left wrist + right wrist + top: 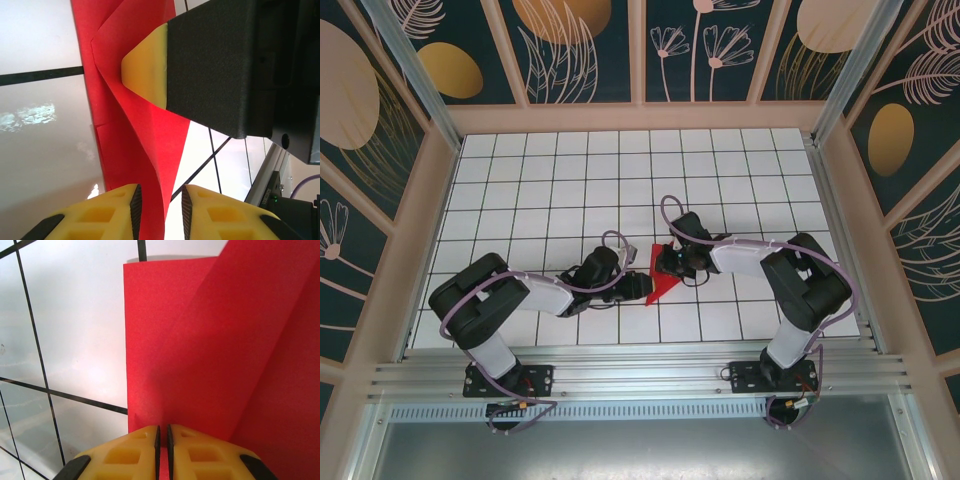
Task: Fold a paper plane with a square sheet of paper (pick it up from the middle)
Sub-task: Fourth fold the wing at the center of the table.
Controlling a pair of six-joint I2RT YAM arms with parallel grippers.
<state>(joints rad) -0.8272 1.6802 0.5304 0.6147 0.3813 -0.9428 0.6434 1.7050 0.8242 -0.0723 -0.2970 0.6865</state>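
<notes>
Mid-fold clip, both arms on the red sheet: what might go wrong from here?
1. The left pincer stands open around the red paper, and the right pincer only presses it down. The half-creased sheet may sag or spring open.
2. The right pincer presses on the paper near its edge, so a pull could tear it or skew the crease.
3. The two pincers sit close together, so a careless move might knock them together.
</notes>
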